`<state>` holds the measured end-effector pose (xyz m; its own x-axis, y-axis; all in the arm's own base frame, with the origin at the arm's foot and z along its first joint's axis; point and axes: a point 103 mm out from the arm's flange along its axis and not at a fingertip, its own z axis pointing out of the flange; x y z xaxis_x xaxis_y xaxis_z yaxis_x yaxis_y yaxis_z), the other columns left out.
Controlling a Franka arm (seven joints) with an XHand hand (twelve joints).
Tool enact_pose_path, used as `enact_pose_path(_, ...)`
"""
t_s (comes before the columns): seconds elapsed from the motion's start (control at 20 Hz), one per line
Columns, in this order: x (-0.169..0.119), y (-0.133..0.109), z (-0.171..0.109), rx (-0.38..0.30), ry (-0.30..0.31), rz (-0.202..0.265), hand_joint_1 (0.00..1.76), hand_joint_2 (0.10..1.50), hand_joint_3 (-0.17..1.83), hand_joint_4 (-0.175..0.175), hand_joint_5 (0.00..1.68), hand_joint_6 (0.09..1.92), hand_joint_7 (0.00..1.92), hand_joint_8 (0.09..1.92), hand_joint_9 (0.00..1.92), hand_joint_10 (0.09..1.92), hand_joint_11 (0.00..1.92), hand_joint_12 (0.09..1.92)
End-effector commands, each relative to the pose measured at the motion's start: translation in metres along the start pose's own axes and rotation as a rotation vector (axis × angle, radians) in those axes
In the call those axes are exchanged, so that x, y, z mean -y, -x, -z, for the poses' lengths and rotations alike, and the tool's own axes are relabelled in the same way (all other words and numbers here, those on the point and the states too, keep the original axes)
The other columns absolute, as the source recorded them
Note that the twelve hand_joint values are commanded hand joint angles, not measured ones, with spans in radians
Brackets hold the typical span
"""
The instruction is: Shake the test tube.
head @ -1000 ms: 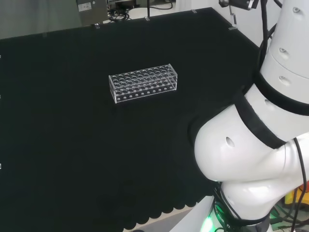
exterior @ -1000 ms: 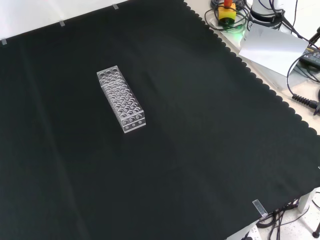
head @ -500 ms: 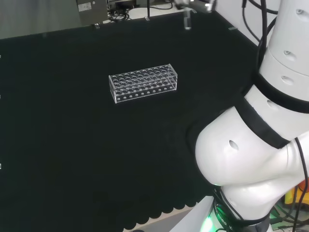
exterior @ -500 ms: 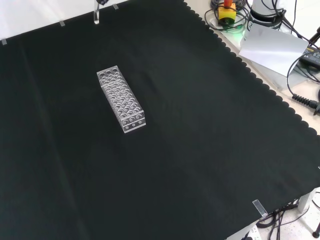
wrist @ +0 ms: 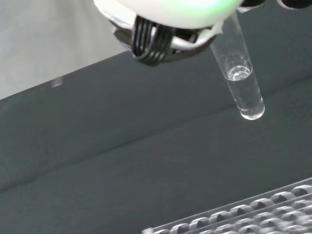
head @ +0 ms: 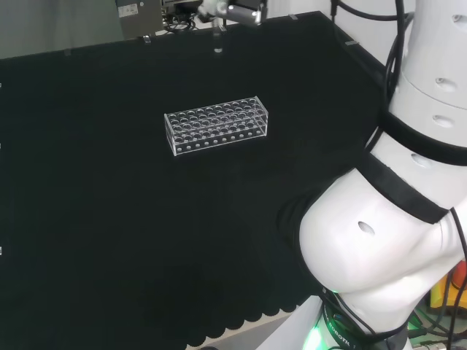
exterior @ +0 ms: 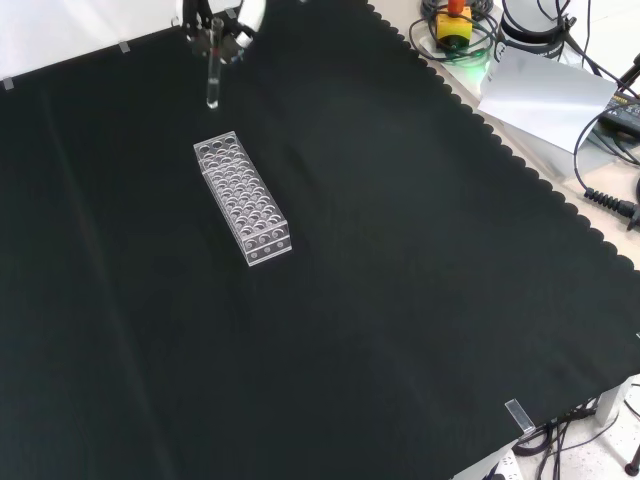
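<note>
Fingers are seen pinched on the top of the tube, which is held upright above the cloth. In the front view, the hand is placed at twelve o'clock from the rack, with the tube hanging just beyond the rack's far end, not touching it. A round-bottomed clear cylinder is shown in the wrist view, a little clear liquid being held in its lower part. The rack is a clear oblong block pierced by rows of round holes.
</note>
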<state>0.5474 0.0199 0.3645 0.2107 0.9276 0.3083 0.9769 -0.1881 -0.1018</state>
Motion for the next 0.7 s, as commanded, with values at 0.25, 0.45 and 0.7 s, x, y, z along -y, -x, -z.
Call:
enact_pose_path(0.25, -0.009, 0.031, 0.004, -0.02, -0.002, -0.041, 1.22, 0.69, 0.58, -0.175, 1.3, 0.58, 1.71, 0.42, 1.59, 0.45, 1.16, 0.97)
enact_pose_path(0.45, -0.008, 0.085, 0.022, 0.026, 0.029, -0.138, 1.22, 0.69, 0.58, -0.175, 1.3, 0.58, 1.71, 0.42, 1.59, 0.45, 1.16, 0.98)
enact_pose_path(0.7, 0.002, 0.156, 0.046, 0.084, 0.064, -0.28, 1.22, 0.69, 0.58, -0.175, 1.3, 0.58, 1.71, 0.42, 1.59, 0.45, 1.15, 0.98)
